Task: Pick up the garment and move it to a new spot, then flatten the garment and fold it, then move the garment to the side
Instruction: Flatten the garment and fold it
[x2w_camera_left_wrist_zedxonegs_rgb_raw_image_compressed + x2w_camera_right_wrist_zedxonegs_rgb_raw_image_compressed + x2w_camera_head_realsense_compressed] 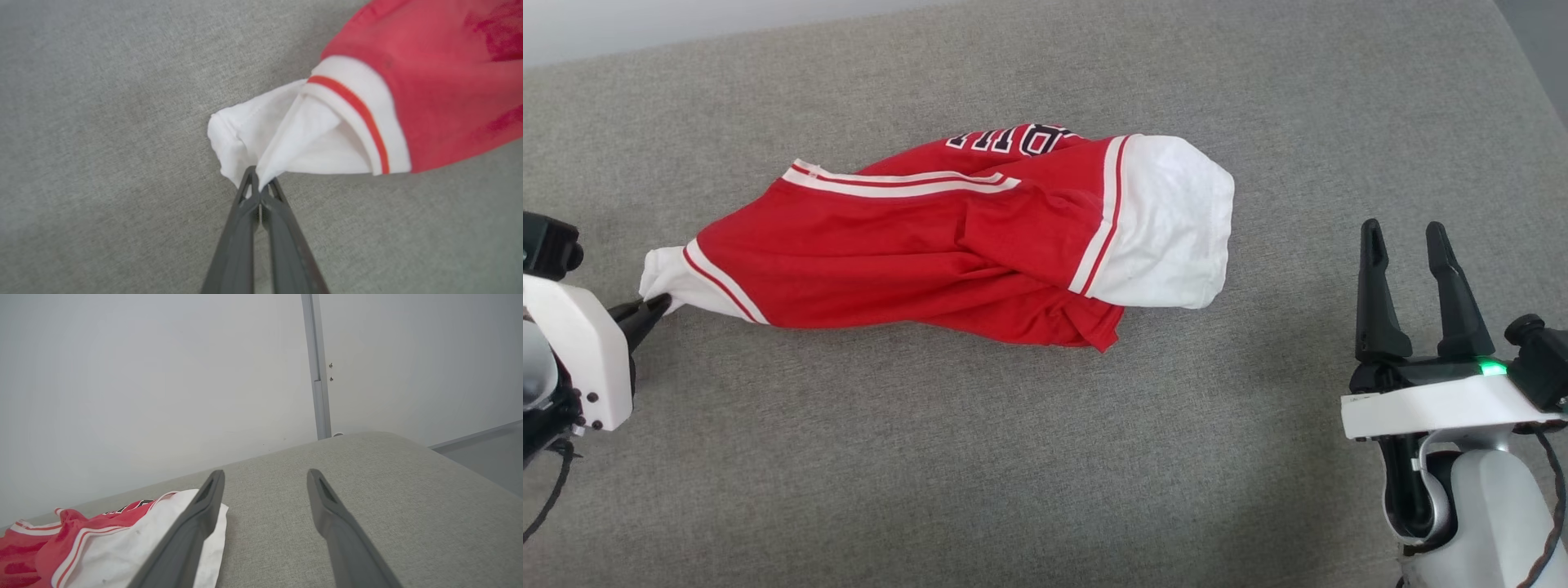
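Left gripper (658,304), left edge of the head view: clamped on the white sleeve tip of the red jersey (947,253). The jersey lies bunched across frame centre on the grey cushion (1045,457). Right gripper (1405,233), lower right: fingers spread, empty, well apart from the jersey.

Left wrist view: left gripper (258,183) at bottom centre, fingers pressed together, pinching white sleeve cloth. The jersey (441,102) runs off to the upper right.

Right wrist view: right gripper (264,473) fingers parted, holding nothing. The jersey (81,547) sits at lower left, with the wall (163,375) behind.

Between left gripper (654,308) and right gripper (1404,229): garment (947,253) on padded surface (1013,457).
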You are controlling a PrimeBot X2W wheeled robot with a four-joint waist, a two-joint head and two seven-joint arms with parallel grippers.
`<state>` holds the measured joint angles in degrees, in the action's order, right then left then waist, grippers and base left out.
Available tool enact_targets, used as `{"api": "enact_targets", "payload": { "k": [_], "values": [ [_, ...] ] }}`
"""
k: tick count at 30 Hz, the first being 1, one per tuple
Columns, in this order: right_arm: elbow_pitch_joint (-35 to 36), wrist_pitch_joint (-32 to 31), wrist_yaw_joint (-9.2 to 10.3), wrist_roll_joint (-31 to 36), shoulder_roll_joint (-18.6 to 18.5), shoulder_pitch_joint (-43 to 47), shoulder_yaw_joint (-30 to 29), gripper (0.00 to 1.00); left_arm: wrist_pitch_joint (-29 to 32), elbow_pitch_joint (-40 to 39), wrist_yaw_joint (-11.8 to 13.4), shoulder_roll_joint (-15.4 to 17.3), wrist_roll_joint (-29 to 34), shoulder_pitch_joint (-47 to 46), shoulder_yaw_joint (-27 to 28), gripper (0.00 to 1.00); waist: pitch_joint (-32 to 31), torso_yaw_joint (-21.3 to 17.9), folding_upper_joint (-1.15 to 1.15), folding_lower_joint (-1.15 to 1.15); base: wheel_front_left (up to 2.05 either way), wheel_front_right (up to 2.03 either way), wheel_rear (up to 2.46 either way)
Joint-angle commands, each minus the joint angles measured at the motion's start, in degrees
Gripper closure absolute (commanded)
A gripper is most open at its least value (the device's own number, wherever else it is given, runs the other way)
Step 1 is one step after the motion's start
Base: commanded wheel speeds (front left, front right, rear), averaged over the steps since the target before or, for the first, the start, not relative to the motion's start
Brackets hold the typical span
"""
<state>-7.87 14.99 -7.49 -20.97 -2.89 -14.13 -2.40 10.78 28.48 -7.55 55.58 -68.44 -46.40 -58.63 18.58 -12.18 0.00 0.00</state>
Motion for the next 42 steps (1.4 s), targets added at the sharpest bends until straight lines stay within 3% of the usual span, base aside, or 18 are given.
{"api": "enact_targets", "payload": {
  "k": [1,3,4,5,7,17,21,24,29,32,33,34,37,42],
  "values": [
    [0.06,0.27,0.00,0.58,-0.06,-0.22,-0.21,0.00,-0.55,0.69,0.13,-0.31,-0.63,0.30,-0.42,1.00,0.03,-0.05,0.00,0.00,0.00,0.00,0.00],
    [0.08,0.27,0.00,0.68,-0.05,-0.36,-0.26,0.00,-1.34,1.68,0.13,-0.77,-1.72,-0.21,-1.07,0.99,0.03,-0.07,0.00,0.00,0.00,0.00,0.00],
    [0.04,0.27,0.00,0.86,-0.05,-0.44,-0.24,0.00,-1.43,2.07,0.13,-0.83,-1.88,-0.50,-1.41,0.83,0.00,-0.08,0.00,0.00,0.00,0.00,0.00],
    [0.01,0.27,0.00,1.00,-0.05,-0.50,-0.21,0.00,-1.88,2.29,0.13,-0.82,-2.09,-0.88,-1.71,0.65,-0.05,-0.05,0.00,0.00,0.00,0.00,0.00],
    [-0.07,0.27,0.00,1.15,-0.05,-0.44,-0.21,0.00,-3.13,2.58,0.13,-0.56,-2.73,-1.67,-2.06,0.00,-0.27,0.12,0.00,0.00,0.00,0.00,0.00],
    [-0.52,0.27,0.00,4.28,-0.04,1.67,-0.47,0.00,-16.28,-0.27,0.13,0.98,-5.53,1.80,-2.75,0.00,-3.27,3.39,0.00,0.00,0.00,0.00,0.00],
    [-0.78,0.28,0.00,6.02,-0.07,2.48,-0.53,0.00,-23.77,0.55,0.34,-1.53,-5.78,5.81,-1.94,0.00,-4.80,5.30,0.00,0.00,0.00,0.00,0.00],
    [-0.91,0.28,0.00,7.59,-0.06,3.30,-0.82,0.00,-25.80,1.17,2.06,-4.76,-4.42,9.40,0.32,0.00,-5.77,6.88,0.00,0.00,0.00,0.00,0.00],
    [-1.02,0.28,0.00,9.73,-0.03,4.71,-1.86,0.00,-25.98,-1.52,5.46,-13.01,4.23,18.54,16.71,0.00,-6.99,9.79,0.00,0.00,0.00,0.00,0.00],
    [-1.47,0.27,0.00,10.81,-0.05,5.51,-2.15,0.00,-26.01,-4.98,5.94,-18.30,11.78,25.79,27.91,0.00,-7.86,11.01,0.00,0.00,0.00,0.00,0.00],
    [-1.47,0.27,0.00,10.81,-0.05,5.51,-2.15,0.00,-26.01,-4.98,5.94,-18.30,11.78,25.79,27.91,0.00,-7.86,11.01,0.00,0.00,0.00,0.00,0.00],
    [-1.62,0.28,0.00,11.11,-0.09,5.69,-2.41,0.00,-26.02,-6.37,6.16,-20.27,14.67,28.14,31.34,0.00,-8.03,11.38,0.00,0.00,0.00,0.00,0.00],
    [-2.64,0.28,0.00,11.53,-0.05,6.29,-2.44,0.00,-26.01,-10.38,6.00,-26.41,23.27,35.35,40.81,0.00,-8.23,12.35,0.00,0.00,0.00,0.00,0.00],
    [-4.31,-2.52,0.00,11.75,-0.07,5.83,-2.76,0.00,-26.02,-16.52,3.54,-35.16,35.85,42.92,52.64,0.00,-7.89,13.63,0.00,0.00,0.00,0.00,0.00]
  ]
}}
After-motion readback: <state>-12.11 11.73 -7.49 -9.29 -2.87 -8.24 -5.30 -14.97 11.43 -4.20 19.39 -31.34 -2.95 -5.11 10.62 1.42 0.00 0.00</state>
